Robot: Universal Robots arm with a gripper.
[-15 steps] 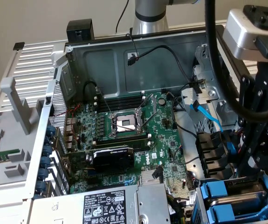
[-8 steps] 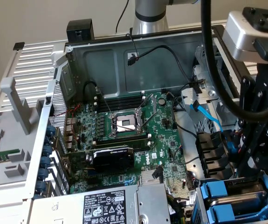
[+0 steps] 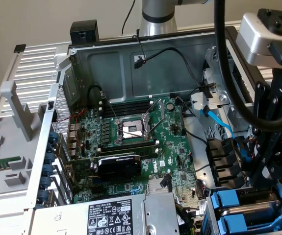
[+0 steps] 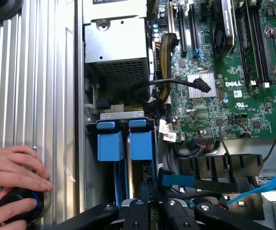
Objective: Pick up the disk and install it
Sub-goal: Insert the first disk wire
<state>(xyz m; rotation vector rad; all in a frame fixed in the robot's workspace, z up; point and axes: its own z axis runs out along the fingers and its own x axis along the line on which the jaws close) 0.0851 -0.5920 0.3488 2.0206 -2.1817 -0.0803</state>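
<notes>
Open computer chassis [image 3: 106, 54] below me, drive cage [image 4: 121, 115] at the exterior view's near right. The disk [image 4: 141, 143] stands in its slot beside the twin drive [image 4: 111, 141]. My hand [image 4: 156, 205], drawn nearly closed, hovers just over it, and I cannot tell whether it pinches anything. Best to stay square to the slot, clear of the blue SATA cable [image 4: 267, 184].

flat hard drive in bright blue plastic carrier [image 4: 141, 143] [image 3: 227, 200] | on edge | slotted in metal drive bay [image 4: 122, 115], green motherboard [image 4: 210, 112] side
</notes>
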